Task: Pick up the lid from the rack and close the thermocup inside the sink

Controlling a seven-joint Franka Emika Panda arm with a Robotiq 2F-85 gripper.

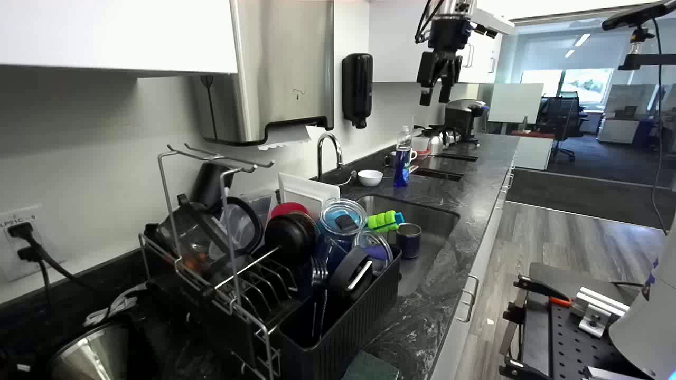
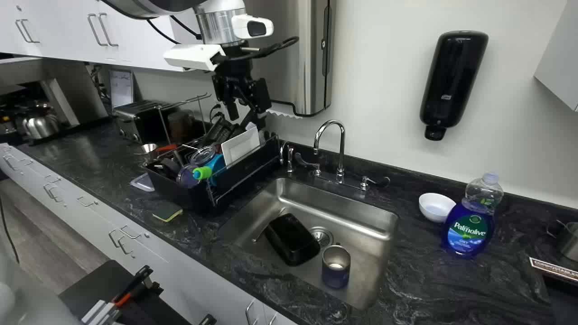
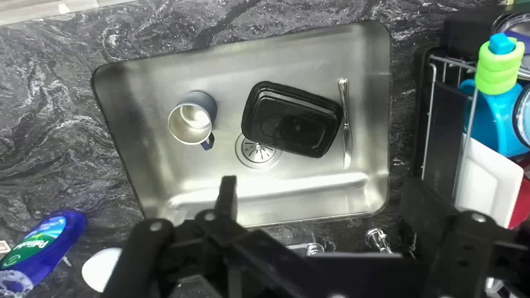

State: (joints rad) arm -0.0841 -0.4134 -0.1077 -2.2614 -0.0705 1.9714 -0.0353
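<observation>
One thermocup (image 1: 408,243) well below gripper (image 1: 435,99)

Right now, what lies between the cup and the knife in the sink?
The black container lies between the cup and the knife, partly hiding the drain; the wrist view shows this.

I see a pale wall (image 2: 381,90) and white cabinets (image 2: 58,22). Beyond the grey plank floor (image 1: 554,232), a bright window (image 1: 591,87) shows behind a chair (image 1: 565,119)
</observation>
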